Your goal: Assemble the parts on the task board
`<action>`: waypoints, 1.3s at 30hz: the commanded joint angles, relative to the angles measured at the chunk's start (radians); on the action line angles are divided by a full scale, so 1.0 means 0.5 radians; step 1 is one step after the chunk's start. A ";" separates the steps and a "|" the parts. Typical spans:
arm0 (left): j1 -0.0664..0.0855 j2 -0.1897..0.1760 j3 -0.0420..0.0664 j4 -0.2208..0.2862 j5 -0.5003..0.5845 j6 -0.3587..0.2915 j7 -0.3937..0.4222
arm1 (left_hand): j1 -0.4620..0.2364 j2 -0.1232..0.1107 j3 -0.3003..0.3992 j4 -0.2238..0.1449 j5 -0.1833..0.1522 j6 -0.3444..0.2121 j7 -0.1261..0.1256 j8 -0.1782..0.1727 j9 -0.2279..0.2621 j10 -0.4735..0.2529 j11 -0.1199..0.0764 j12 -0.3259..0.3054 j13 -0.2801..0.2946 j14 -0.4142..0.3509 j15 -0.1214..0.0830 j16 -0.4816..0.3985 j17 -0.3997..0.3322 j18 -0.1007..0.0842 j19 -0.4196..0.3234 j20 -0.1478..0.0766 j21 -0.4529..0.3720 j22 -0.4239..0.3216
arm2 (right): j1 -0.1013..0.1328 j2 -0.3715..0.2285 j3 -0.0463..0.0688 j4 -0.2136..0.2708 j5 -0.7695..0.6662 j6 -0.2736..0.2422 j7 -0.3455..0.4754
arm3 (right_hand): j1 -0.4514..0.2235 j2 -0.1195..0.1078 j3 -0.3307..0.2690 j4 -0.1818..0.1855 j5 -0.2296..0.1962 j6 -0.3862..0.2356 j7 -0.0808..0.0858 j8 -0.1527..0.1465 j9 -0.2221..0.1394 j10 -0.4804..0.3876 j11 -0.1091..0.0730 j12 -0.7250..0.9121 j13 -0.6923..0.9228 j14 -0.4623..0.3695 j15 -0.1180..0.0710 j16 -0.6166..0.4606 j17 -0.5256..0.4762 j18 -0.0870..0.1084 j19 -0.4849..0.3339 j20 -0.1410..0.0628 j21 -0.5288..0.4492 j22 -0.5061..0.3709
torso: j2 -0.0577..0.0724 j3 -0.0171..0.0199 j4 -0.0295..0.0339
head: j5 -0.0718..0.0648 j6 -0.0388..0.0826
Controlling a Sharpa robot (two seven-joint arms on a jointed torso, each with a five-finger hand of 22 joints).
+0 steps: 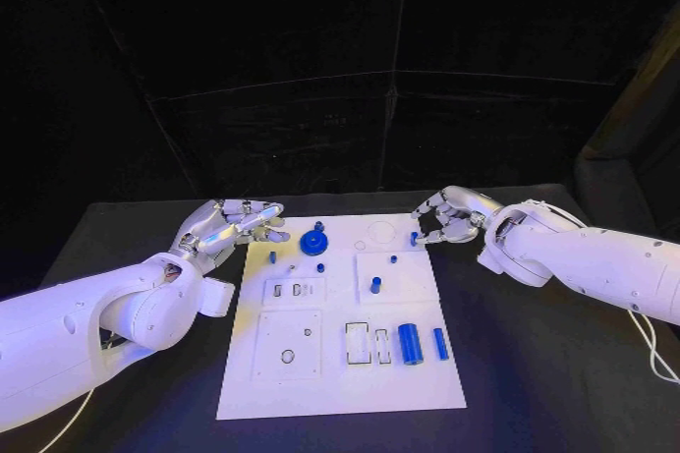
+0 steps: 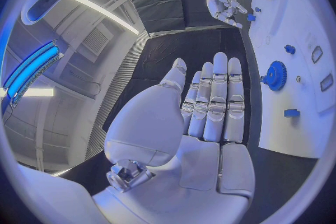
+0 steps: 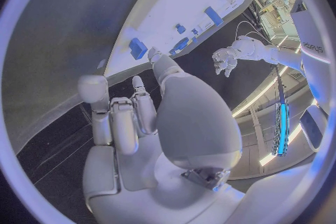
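Centrally, the white task board (image 1: 340, 394) is seen on the black table (image 1: 567, 374). Beside its far left corner, the left hand (image 1: 234, 225) is held flat and empty, near a blue gear (image 1: 314, 242). At its far right edge, the right hand (image 1: 451, 220) is curled beside a small blue part (image 1: 414, 239); whether it is gripped cannot be told.

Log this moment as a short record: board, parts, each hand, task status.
board: white task board in the middle of the black table
parts: blue gear near the board's far edge; two blue cylinders lying at its near right; several small blue pieces around the gear
left hand: at the board's far left corner, fingers straight, holding nothing
right hand: at the far right corner, fingers curled; whether it holds a piece is unclear
status: cylinders lie loose, assembly unfinished
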 commanded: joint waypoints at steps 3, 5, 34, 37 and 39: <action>0.001 0.003 0.001 -0.001 -0.011 0.027 0.005 | 0.003 0.024 -0.002 -0.011 0.004 0.012 -0.006 -0.006 0.003 -0.009 -0.006 -0.013 -0.002 0.006 0.002 -0.005 0.003 0.015 0.015 0.004 0.002 -0.002 | -0.018 0.011 0.001 -0.016 -0.059 0.034 0.003 | -0.021 -0.002 -0.024 0.011 0.018 -0.016 0.000 -0.003 0.000 -0.013 -0.001 -0.007 0.121 0.171 0.011 -0.009 0.351 -0.025 -0.013 -0.001 -0.009 0.000 | 0.000 -0.0008 -0.006 | 0.010 -0.007; 0.001 0.002 0.000 -0.001 -0.011 0.026 0.005 | 0.003 0.024 -0.002 -0.011 0.004 0.012 -0.006 -0.006 0.003 -0.009 -0.006 -0.013 -0.002 0.006 0.002 -0.005 0.003 0.015 0.015 0.004 0.002 -0.002 | -0.024 0.015 0.001 -0.021 -0.057 0.030 0.005 | -0.026 0.004 -0.032 0.017 0.024 -0.013 0.002 0.001 0.002 -0.010 0.001 -0.003 0.125 0.173 0.012 -0.007 0.358 -0.026 -0.011 0.000 -0.007 0.004 | 0.001 -0.0013 -0.007 | 0.011 -0.005; -0.001 0.004 -0.006 -0.008 -0.011 0.020 -0.002 | 0.002 0.020 -0.006 -0.014 0.004 0.012 -0.004 -0.008 0.002 -0.012 -0.004 -0.018 -0.004 0.006 0.002 -0.006 0.006 0.015 0.016 0.004 0.000 -0.003 | -0.037 0.101 0.001 -0.108 -0.064 0.078 -0.014 | 0.006 0.156 0.021 0.004 -0.070 0.253 -0.056 0.114 0.037 0.045 -0.050 0.050 0.191 0.179 -0.027 0.002 0.385 -0.029 0.011 -0.029 0.016 0.036 | 0.002 -0.0015 -0.004 | 0.013 -0.019; -0.001 0.003 -0.006 -0.008 -0.011 0.019 -0.003 | 0.002 0.020 -0.006 -0.014 0.004 0.012 -0.004 -0.008 0.002 -0.012 -0.004 -0.018 -0.004 0.006 0.002 -0.006 0.006 0.015 0.016 0.004 0.000 -0.003 | -0.037 0.102 0.002 -0.111 -0.067 0.081 -0.019 | 0.006 0.154 0.021 0.002 -0.070 0.252 -0.056 0.113 0.036 0.044 -0.051 0.049 0.190 0.179 -0.027 0.003 0.387 -0.029 0.010 -0.030 0.016 0.034 | 0.000 -0.0020 -0.005 | 0.013 -0.021; -0.001 0.003 -0.006 -0.008 -0.011 0.018 -0.004 | 0.002 0.020 -0.006 -0.014 0.004 0.012 -0.004 -0.008 0.002 -0.012 -0.004 -0.018 -0.004 0.006 0.002 -0.006 0.006 0.015 0.016 0.004 0.000 -0.003 | -0.037 0.102 0.002 -0.112 -0.067 0.082 -0.022 | 0.006 0.154 0.021 0.002 -0.070 0.252 -0.056 0.113 0.036 0.044 -0.051 0.049 0.190 0.179 -0.027 0.003 0.387 -0.029 0.010 -0.030 0.016 0.034 | 0.000 -0.0020 -0.004 | 0.013 -0.023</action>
